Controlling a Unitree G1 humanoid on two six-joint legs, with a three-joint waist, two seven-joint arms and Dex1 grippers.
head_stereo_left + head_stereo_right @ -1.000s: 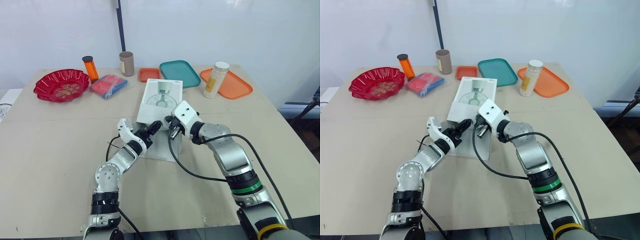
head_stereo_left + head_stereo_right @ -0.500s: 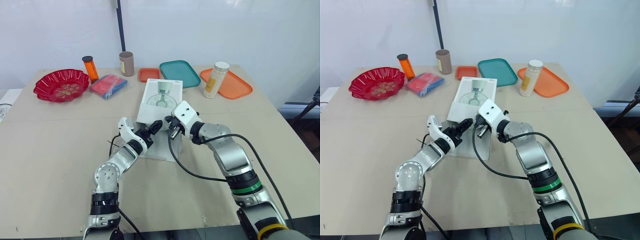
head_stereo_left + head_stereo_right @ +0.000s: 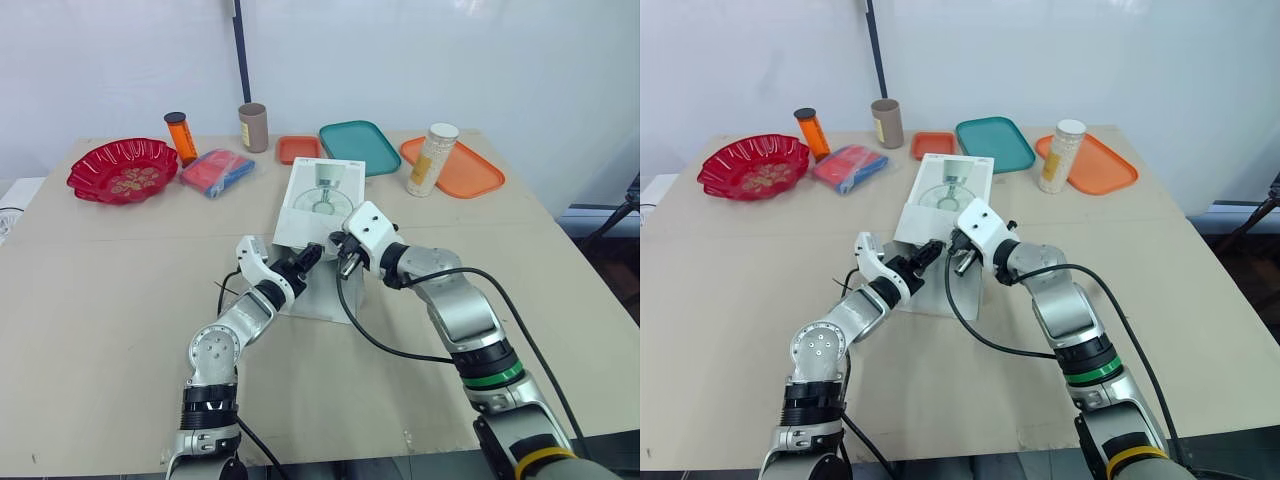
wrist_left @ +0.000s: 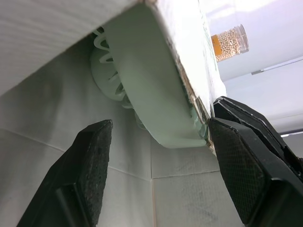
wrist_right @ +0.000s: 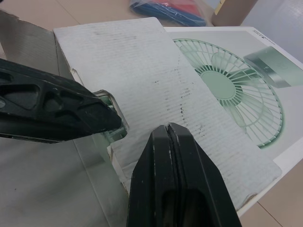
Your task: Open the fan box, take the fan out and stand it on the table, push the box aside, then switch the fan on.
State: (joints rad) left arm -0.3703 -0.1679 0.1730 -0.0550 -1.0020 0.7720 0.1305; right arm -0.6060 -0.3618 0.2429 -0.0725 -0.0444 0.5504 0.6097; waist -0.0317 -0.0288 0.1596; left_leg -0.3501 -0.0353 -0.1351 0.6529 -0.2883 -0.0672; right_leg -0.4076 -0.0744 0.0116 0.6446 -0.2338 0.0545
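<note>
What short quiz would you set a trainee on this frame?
1. True or false: the fan already stands on the table, clear of the fan box.
2. Pick one. The left claw is: A) open, one finger on each side of the fan's edge; B) shut on the fan; C) shut, lying flat on the table.
3. Fill in: the right claw, at the box's raised flap, is ____ (open or shut).

Key: 1 false, the fan sits in the box's open end. 2 A. 3 shut.
</note>
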